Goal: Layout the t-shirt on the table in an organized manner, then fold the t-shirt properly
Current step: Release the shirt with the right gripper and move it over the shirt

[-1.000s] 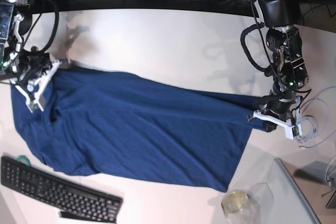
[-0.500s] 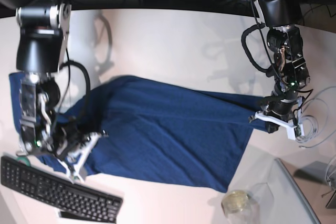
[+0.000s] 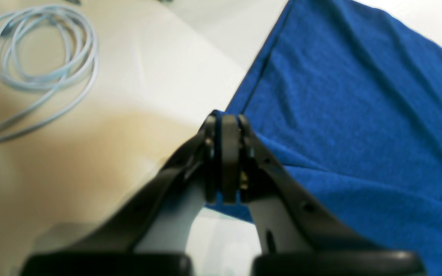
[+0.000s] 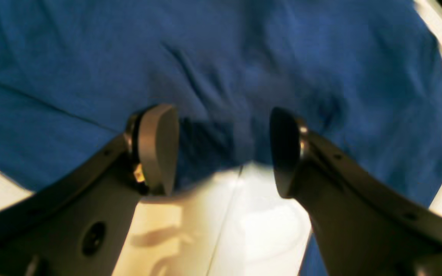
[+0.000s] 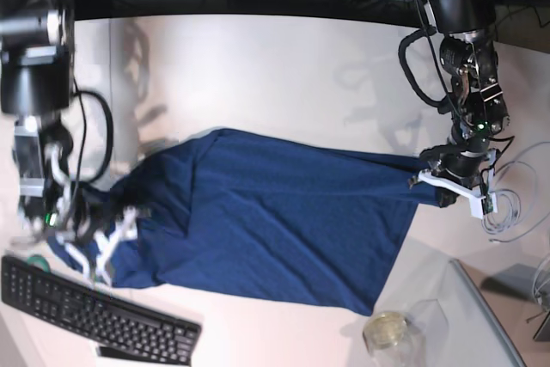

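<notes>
The navy-blue t-shirt (image 5: 275,212) lies spread across the middle of the white table (image 5: 284,75), with its left part bunched and folded over. In the base view my right gripper (image 5: 103,251) hovers over the shirt's front-left edge, close to the keyboard. The right wrist view shows this gripper (image 4: 223,153) open, with the t-shirt (image 4: 221,57) just beyond its fingers (image 4: 159,149) and bare table (image 4: 244,222) below. My left gripper (image 5: 423,180) is at the shirt's right end. The left wrist view shows it (image 3: 223,126) shut on the t-shirt (image 3: 359,115) hem.
A black keyboard (image 5: 94,315) lies along the front-left edge. A glass jar (image 5: 387,330) stands at the front right beside a clear panel (image 5: 481,315). A coil of pale cable (image 5: 507,208) (image 3: 44,50) lies just right of my left gripper.
My right arm swept from the shirt's far-left corner toward the keyboard, dragging that side over, then opened and let go of the cloth. The left arm kept its grip and barely moved.
</notes>
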`<action>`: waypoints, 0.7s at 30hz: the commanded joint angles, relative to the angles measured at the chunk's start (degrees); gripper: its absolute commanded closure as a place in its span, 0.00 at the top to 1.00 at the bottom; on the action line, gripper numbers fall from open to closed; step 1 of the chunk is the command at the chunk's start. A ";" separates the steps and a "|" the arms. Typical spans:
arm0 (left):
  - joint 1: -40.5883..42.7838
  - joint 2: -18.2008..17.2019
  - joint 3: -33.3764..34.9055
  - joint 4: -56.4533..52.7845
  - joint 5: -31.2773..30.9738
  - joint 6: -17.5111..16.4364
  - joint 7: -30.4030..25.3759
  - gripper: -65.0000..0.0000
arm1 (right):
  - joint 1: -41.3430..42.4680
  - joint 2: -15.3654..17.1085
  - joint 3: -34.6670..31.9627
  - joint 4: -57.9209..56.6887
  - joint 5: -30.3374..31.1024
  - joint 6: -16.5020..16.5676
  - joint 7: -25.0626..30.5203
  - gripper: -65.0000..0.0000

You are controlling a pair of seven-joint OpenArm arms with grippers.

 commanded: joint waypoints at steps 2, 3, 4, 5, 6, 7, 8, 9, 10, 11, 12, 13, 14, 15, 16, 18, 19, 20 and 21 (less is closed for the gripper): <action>-1.17 -1.14 -0.32 1.11 -0.16 0.34 -1.48 0.00 | -3.72 -0.67 -0.26 3.48 1.81 -2.33 0.44 0.53; -1.17 -1.23 -0.32 1.11 -0.16 0.34 -1.48 0.00 | -5.04 -0.93 -0.18 3.22 1.81 -2.68 1.23 0.53; -1.17 -1.23 -0.32 1.11 -0.16 0.34 -1.48 0.00 | -5.74 -1.11 -0.09 2.42 1.81 -2.68 2.46 0.53; -1.17 -1.23 -0.32 1.28 -0.16 0.34 -1.48 0.00 | -6.35 -1.37 0.18 1.37 1.81 -2.68 4.05 0.53; -1.17 -1.32 -0.32 1.28 -0.16 0.34 -1.48 0.00 | -6.71 -2.08 0.70 0.23 1.81 -2.68 5.36 0.53; -1.17 -1.32 -0.32 1.20 -0.16 0.34 -1.48 0.00 | -6.71 -2.43 1.41 -1.18 1.81 -2.68 6.24 0.53; -1.17 -1.32 -0.32 1.20 -0.16 0.34 -1.48 0.00 | -6.71 -2.69 2.02 -2.23 1.81 -2.68 6.95 0.53; -0.91 -1.32 -0.32 1.20 -0.16 0.34 -1.48 0.00 | -6.44 -2.69 2.37 -3.55 1.81 -2.68 7.56 0.53; -0.55 -1.32 -0.32 1.20 -0.16 0.34 -1.48 0.00 | -5.83 -2.69 2.64 -4.61 1.81 -2.68 7.65 0.53; -0.38 -1.32 -0.32 1.20 -0.16 0.34 -1.48 0.00 | -5.21 -2.69 2.55 -5.75 1.81 -2.68 7.91 0.53; -0.38 -1.32 -0.32 1.20 -0.16 0.34 -1.48 0.00 | -4.86 -2.69 2.55 -7.07 1.81 -2.68 7.91 0.52; -0.38 -1.32 -0.32 1.11 -0.16 0.34 -1.48 0.00 | -4.16 -2.69 2.55 -8.30 1.81 -2.68 8.00 0.50; -0.38 -1.32 -0.32 1.02 -0.16 0.34 -1.48 0.00 | -3.72 -2.69 2.46 -9.27 1.81 -2.68 8.00 0.45; -0.38 -1.32 -0.32 0.93 -0.16 0.34 -1.48 0.00 | -3.28 -2.69 2.46 -10.41 1.81 -2.59 8.00 0.34; -0.38 -1.32 -0.32 1.02 -0.16 0.34 -1.48 0.00 | -3.01 -2.69 2.55 -10.94 1.81 -2.59 8.00 0.20; -0.03 -1.32 -0.32 1.11 -0.16 0.34 -1.48 0.00 | -3.19 -2.69 2.72 -11.03 1.81 -2.59 7.65 0.00; 0.15 -1.32 -0.32 1.20 -0.16 0.34 -1.48 0.00 | -3.36 -2.69 2.72 -10.59 1.81 -2.59 7.39 0.00; 0.24 -1.32 -0.32 1.20 -0.16 0.34 -1.57 0.00 | -3.89 -2.69 2.72 -9.62 1.81 -2.59 6.60 0.01; 0.24 -1.32 -0.32 1.20 -0.16 0.34 -1.57 0.00 | -5.04 -2.69 2.81 -8.04 1.81 -2.59 5.45 0.01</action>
